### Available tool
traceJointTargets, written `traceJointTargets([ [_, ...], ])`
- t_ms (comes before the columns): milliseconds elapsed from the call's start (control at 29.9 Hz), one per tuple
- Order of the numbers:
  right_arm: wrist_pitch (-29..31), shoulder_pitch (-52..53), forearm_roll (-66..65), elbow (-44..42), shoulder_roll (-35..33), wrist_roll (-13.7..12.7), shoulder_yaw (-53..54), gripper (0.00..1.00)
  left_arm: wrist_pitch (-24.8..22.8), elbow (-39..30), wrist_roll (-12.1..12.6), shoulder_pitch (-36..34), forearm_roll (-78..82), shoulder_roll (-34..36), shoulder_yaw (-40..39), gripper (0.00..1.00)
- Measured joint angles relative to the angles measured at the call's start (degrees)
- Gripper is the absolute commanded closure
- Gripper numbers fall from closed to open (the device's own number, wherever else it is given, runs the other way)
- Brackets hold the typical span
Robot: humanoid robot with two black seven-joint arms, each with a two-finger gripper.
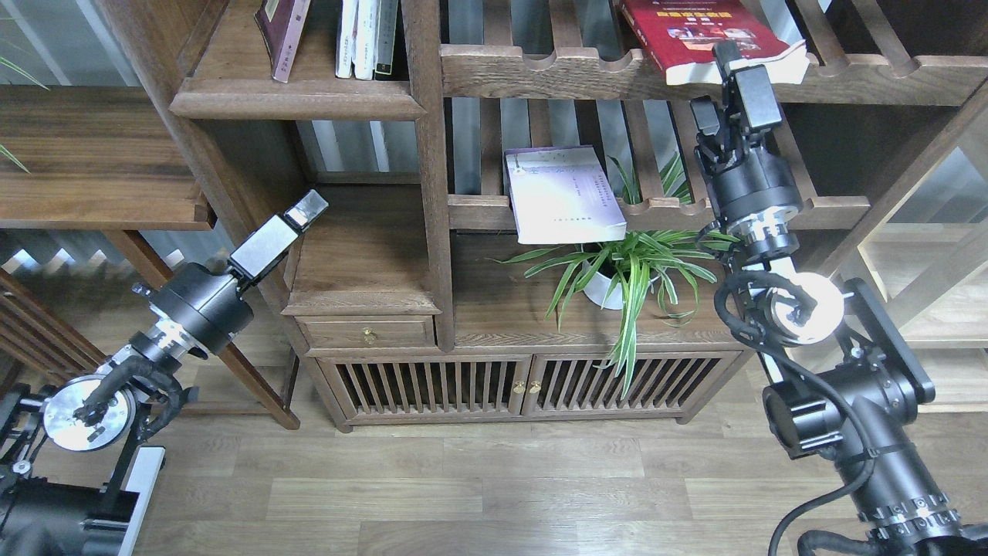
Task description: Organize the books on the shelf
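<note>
Our right hand (pixel 729 85), fingers apart and empty, sits just under the red book (pixel 698 31): reach step, next calls for closing on its front edge.

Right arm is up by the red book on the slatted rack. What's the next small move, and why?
Probably ease the right gripper up so its open fingers straddle the red book's overhanging front edge, then close. It sits just below that edge, holding nothing.
</note>
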Motion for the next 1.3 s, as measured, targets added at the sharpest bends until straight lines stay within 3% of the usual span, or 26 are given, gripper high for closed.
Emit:
traceJointTargets([
  [635, -2.7, 1.42, 0.09, -0.67, -0.06, 0.0, 1.51, 0.01, 0.0, 0.34, 0.0, 0.08, 0.03, -0.04, -0.06, 0.0],
  [869, -6.26, 4.33, 0.09, -1.14, -0.08, 0.0, 1.52, 0.02, 0.0, 0.32, 0.0, 0.17, 0.02, -0.01, -0.24, 0.01],
  [1003, -12.17, 4.94, 0.13, -1.32, -0.31, 0.0, 1.51, 0.08, 0.0, 0.06, 0.0, 0.16, -0.05, 0.0, -0.47, 0.0],
  [1170, -20.52, 6.91, 0.16, -1.33, -0.47, -0.01, 1.59, 0.51, -0.52, 0.03, 0.0, 0.19, -0.06, 0.04, -0.76, 0.0],
  [1304, -21.9, 9.72, 0.03, -1.56, -0.52, -0.01, 1.83, 0.66, -0.95, 0.03, 0.0, 0.26, -0.06, 0.17, -0.84, 0.0],
])
